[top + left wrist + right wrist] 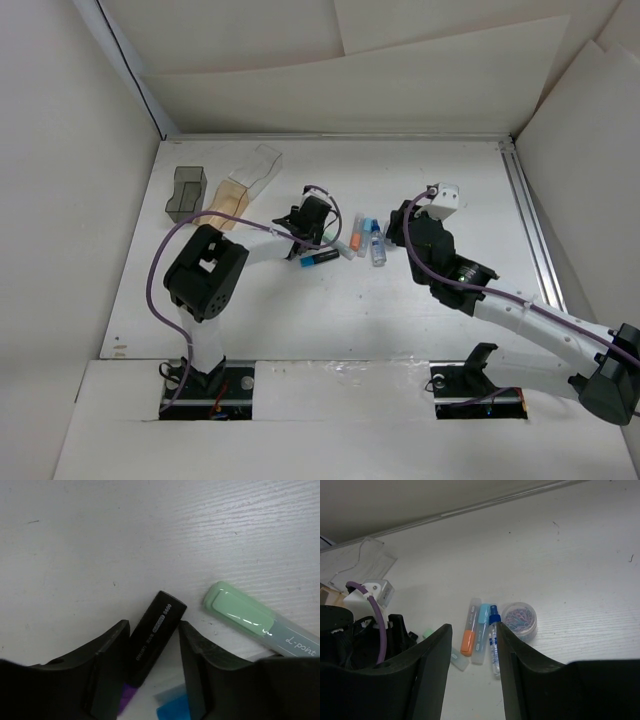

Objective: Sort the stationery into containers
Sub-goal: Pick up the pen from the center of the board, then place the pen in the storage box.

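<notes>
My left gripper (308, 243) is open, low over the table. Its jaws straddle a black marker with a purple part (156, 630) without closing on it. A green marker (245, 617) lies just to its right, and a blue piece (172, 710) shows under the jaws. My right gripper (473, 626) is open and empty, held above an orange marker (469, 630), a light blue marker (481, 630) and the clear blue-capped bottle (493, 645). The dark grey bin (185, 193), amber bin (228, 200) and clear bin (255, 168) stand at the back left.
A small round clear tub of coloured paper clips (519, 617) sits right of the bottle. The left arm's wrist and purple cable (367, 630) fill the left of the right wrist view. White walls enclose the table, with a metal rail (530, 220) along the right.
</notes>
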